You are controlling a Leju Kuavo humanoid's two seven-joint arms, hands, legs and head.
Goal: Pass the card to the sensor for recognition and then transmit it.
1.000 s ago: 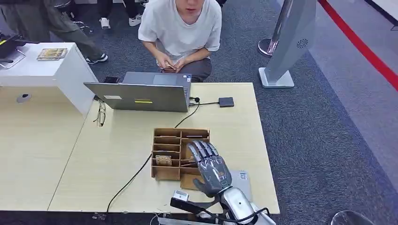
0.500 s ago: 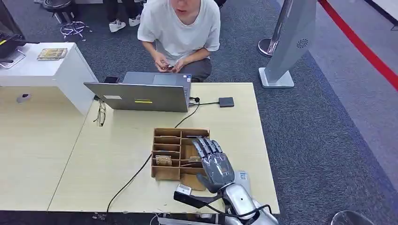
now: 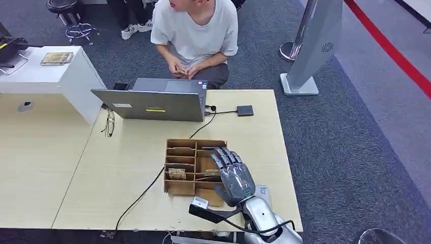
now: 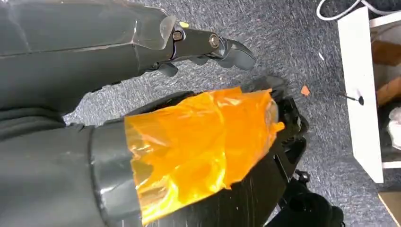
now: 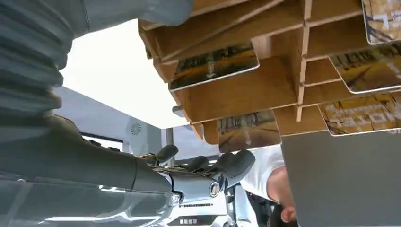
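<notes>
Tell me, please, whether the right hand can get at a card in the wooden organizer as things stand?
Probably yes: the right hand hovers open over the organizer, whose card slots look unobstructed.

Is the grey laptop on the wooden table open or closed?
Open: the grey laptop has its lid raised upright, back facing the robot, in front of the seated person.

Right hand [image 3: 235,178] raised, fingers [image 3: 224,158] extended, empty.

Right hand [image 3: 234,175] over part of the card rack [image 3: 183,168]; card prints perhaps too blurred to read.
</notes>
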